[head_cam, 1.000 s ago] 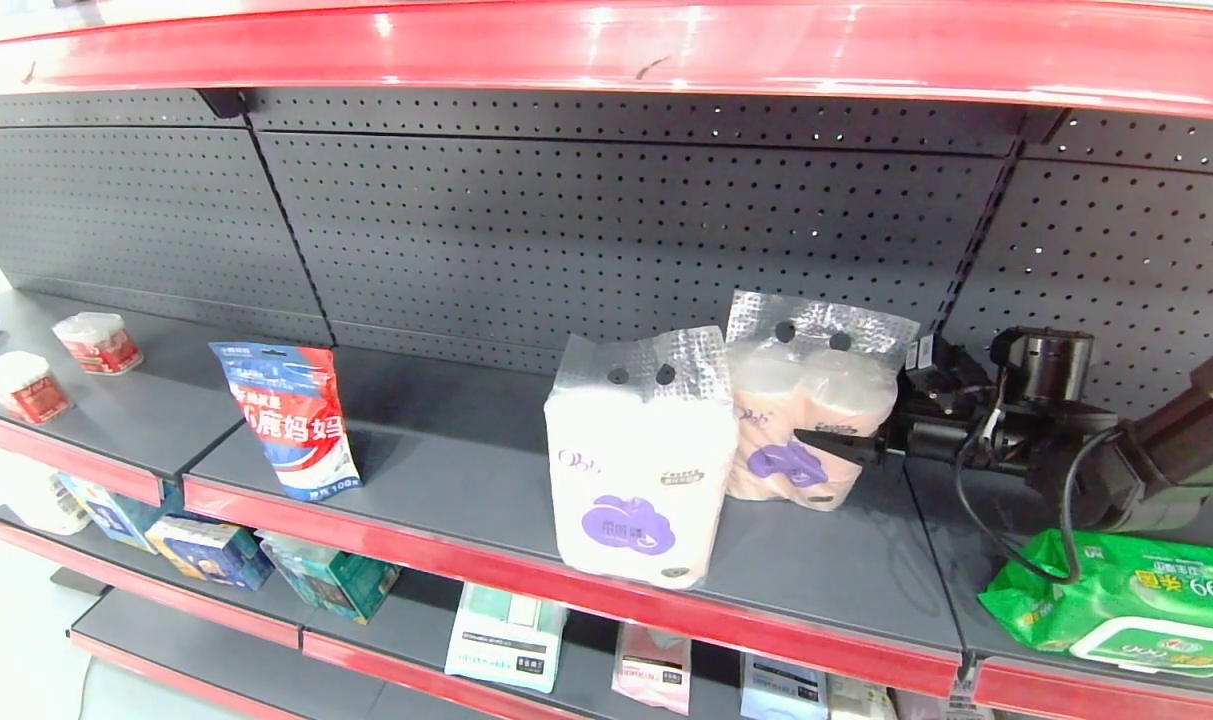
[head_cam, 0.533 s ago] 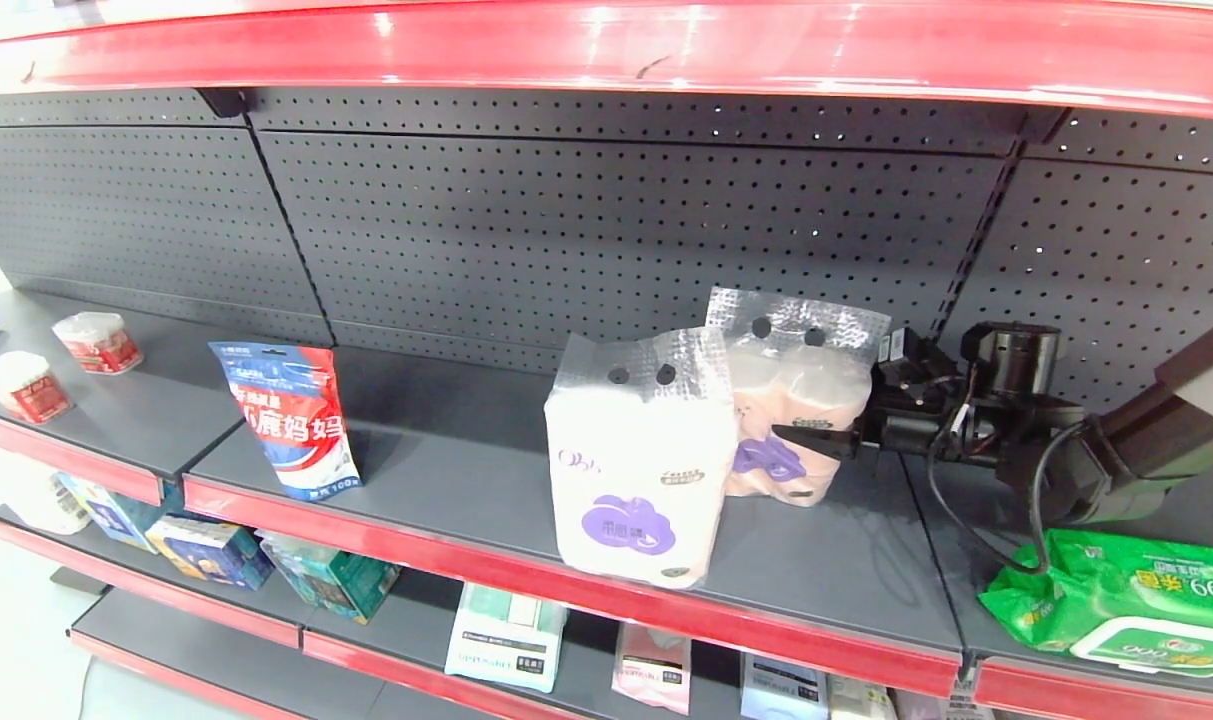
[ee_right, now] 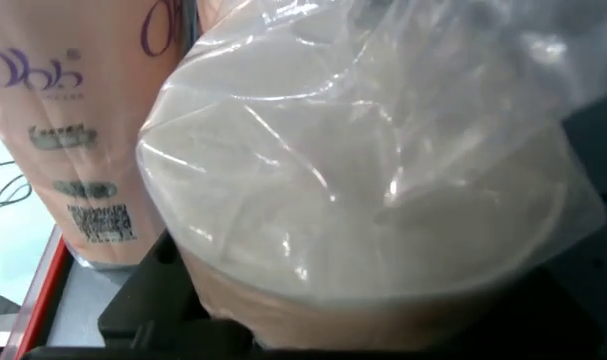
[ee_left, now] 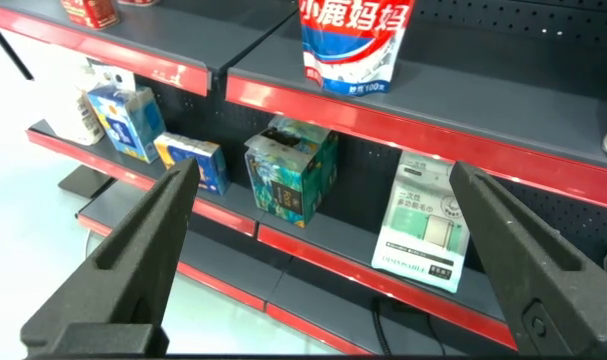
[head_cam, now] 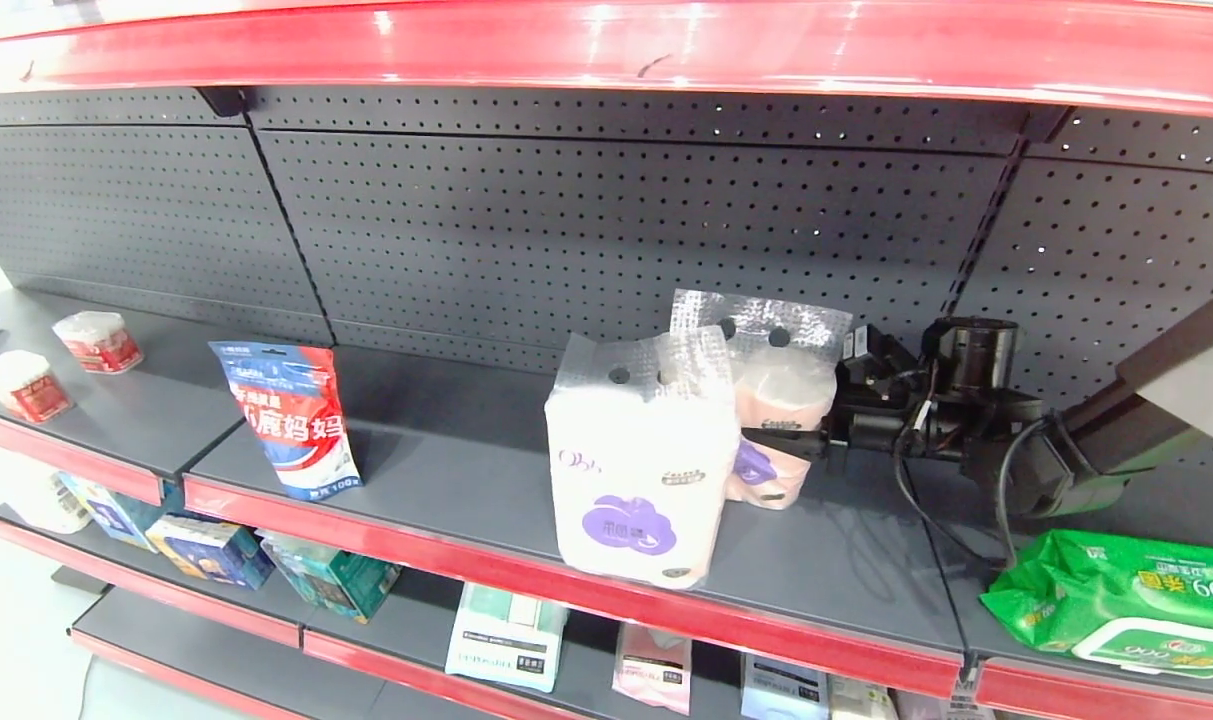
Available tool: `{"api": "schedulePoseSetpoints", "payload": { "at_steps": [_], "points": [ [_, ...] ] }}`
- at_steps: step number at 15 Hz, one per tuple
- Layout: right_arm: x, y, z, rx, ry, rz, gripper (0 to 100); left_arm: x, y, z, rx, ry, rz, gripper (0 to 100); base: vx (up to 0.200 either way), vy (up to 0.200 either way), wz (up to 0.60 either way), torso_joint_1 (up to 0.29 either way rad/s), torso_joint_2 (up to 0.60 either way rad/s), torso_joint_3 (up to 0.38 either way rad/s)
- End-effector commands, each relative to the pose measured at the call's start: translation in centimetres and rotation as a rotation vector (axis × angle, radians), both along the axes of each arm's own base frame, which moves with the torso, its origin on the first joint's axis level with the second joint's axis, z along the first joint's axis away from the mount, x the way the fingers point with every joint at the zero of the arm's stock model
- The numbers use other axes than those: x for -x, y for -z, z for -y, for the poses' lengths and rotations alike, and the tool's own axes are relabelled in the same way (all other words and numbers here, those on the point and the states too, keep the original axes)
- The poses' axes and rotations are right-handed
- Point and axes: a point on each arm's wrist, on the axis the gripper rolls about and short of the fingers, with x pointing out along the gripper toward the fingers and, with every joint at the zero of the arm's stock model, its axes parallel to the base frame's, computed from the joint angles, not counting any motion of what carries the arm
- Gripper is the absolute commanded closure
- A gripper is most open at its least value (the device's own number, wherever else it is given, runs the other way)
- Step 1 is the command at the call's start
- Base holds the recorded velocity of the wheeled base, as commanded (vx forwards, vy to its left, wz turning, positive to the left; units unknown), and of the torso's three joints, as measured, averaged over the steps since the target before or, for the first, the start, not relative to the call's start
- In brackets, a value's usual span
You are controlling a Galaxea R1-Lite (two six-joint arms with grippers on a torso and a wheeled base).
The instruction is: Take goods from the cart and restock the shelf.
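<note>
Head view, jaws clamp tissue pack (head_cam: 788,388), mid shelf (head_cam: 446,440)

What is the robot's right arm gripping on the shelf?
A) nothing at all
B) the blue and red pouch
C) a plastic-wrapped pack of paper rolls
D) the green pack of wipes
C: the right gripper is closed on the wrapped pack of paper rolls, just behind the white pack. The green wipes and the pouch sit apart from it, untouched.
</note>
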Motion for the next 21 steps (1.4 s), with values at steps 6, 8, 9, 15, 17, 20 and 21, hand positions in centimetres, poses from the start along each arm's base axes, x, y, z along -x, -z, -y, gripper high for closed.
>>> {"api": "schedulePoseSetpoints", "payload": {
  "at_steps": [6, 8, 9, 15, 17, 20, 21],
  "points": [
    [-0.2, -0.1, -0.8, -0.015, 0.025, -0.040, 100, 0.0, 0.0, 0.0, 0.000, 0.000, -0.001, 0, 0.000, 0.000, 0.00, 0.000, 0.00, 0.000],
    [-0.2, -0.2, -1.2, -0.024, 0.026, -0.057, 100, 0.0, 0.0, 0.0, 0.000, 0.000, -0.001, 0, 0.000, 0.000, 0.00, 0.000, 0.00, 0.000],
    [-0.2, -0.3, -1.8, -0.025, 0.032, -0.065, 100, 0.0, 0.0, 0.0, 0.000, 0.000, -0.001, 0, 0.000, 0.000, 0.00, 0.000, 0.00, 0.000],
    [-0.5, -0.4, -3.2, -0.035, 0.004, -0.065, 100, 0.0, 0.0, 0.0, 0.000, 0.000, -0.001, 0, 0.000, 0.000, 0.00, 0.000, 0.00, 0.000],
    [-0.6, -0.4, -3.5, -0.035, -0.003, -0.061, 100, 0.0, 0.0, 0.0, 0.000, 0.000, -0.001, 0, 0.000, 0.000, 0.00, 0.000, 0.00, 0.000],
    [-0.7, -0.7, -4.1, -0.046, -0.012, -0.067, 100, 0.0, 0.0, 0.0, 0.000, 0.000, -0.001, 0, 0.000, 0.000, 0.00, 0.000, 0.00, 0.000],
    [-0.7, -0.7, -4.1, -0.047, -0.012, -0.068, 100, 0.0, 0.0, 0.0, 0.000, -0.002, -0.001, 0, 0.000, 0.000, 0.00, 0.000, 0.00, 0.000]
  ]
}}
